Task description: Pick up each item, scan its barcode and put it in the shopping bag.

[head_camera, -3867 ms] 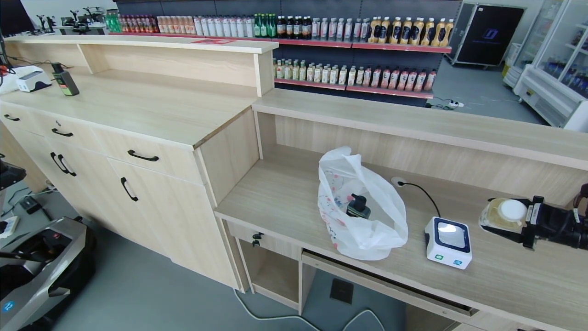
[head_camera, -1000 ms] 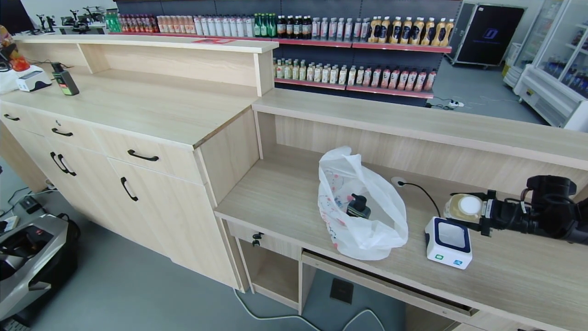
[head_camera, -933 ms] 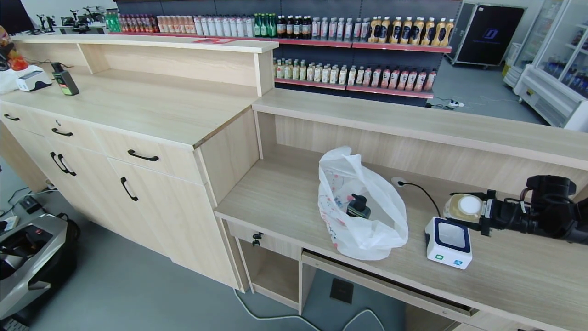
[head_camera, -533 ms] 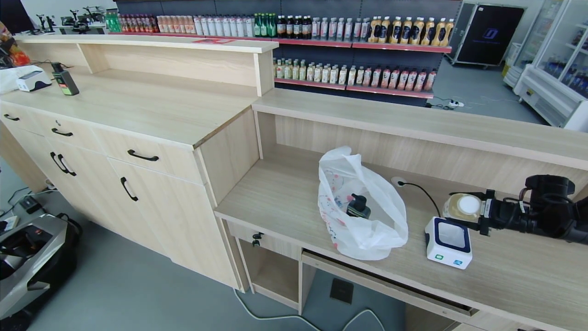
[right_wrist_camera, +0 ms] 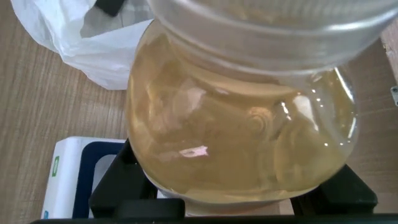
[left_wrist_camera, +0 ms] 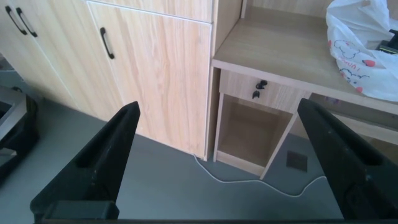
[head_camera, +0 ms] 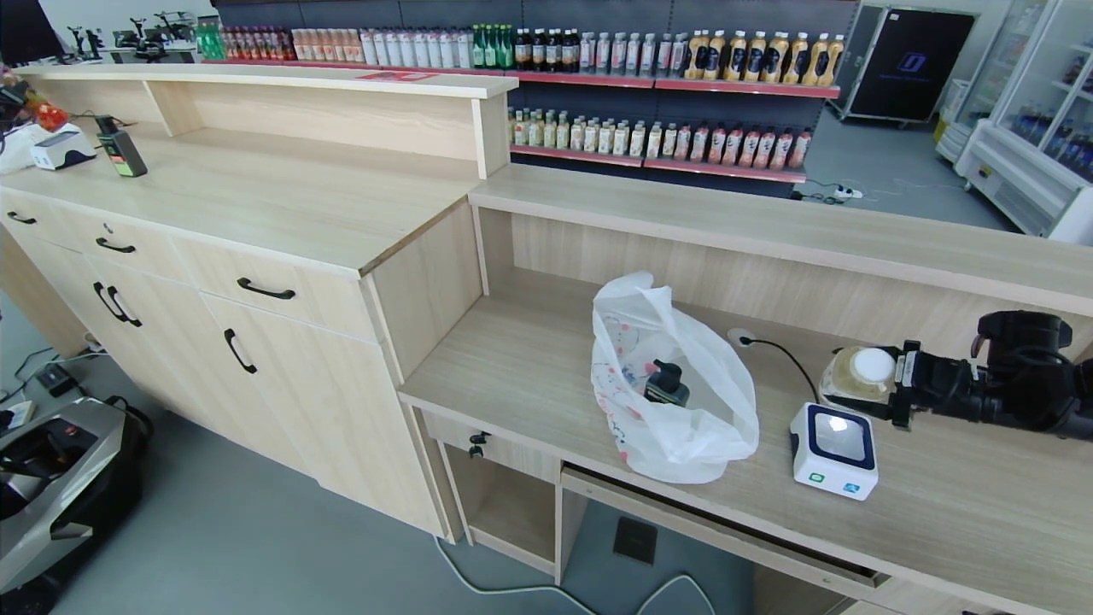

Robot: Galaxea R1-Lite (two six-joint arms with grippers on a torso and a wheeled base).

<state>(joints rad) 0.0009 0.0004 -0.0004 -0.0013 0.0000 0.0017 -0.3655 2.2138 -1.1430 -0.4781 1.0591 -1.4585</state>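
The desk [head_camera: 529, 359] carries the scanner [head_camera: 832, 448], the reference point here. The shopping bag [head_camera: 683, 427] stands left of the scanner, mouth open, with a dark item [head_camera: 664, 383] inside. The left hand [left_wrist_camera: 217, 106] hangs released, well left of the scanner. The right hand [head_camera: 884, 389] is clenched on a jar [head_camera: 854, 377] of amber liquid, just above the scanner's far edge. Step in hand: scanning. The barcode probably faces the window, but the label is hidden. Next move: carry the jar left from the scanner to the bag mouth, then release.
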